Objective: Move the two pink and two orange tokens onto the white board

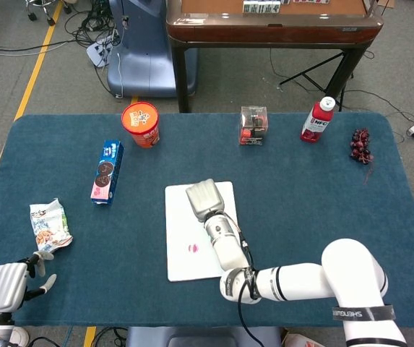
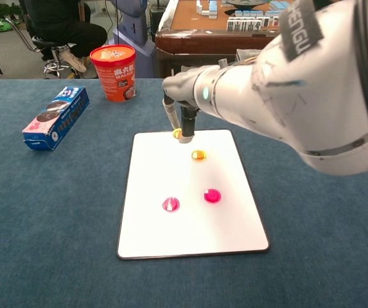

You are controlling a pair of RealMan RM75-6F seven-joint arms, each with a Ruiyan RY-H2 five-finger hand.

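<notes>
In the chest view my right hand (image 2: 182, 102) reaches in from the right and pinches an orange token (image 2: 177, 133) just above the far edge of the white board (image 2: 190, 234). A second orange token (image 2: 198, 154) lies on the board close by. Two pink tokens (image 2: 171, 204) (image 2: 212, 196) lie on the board's middle. In the head view the right hand (image 1: 204, 199) hangs over the board (image 1: 180, 217) and hides most tokens; one pink token (image 1: 193, 249) shows. My left hand (image 1: 8, 285) rests at the near left corner, fingers apart, holding nothing.
An orange cup (image 1: 141, 123), a blue cookie box (image 1: 107, 171) and a snack bag (image 1: 49, 225) stand left of the board. At the far edge stand a small drink box (image 1: 253, 125), a red bottle (image 1: 317, 118) and grapes (image 1: 360, 144).
</notes>
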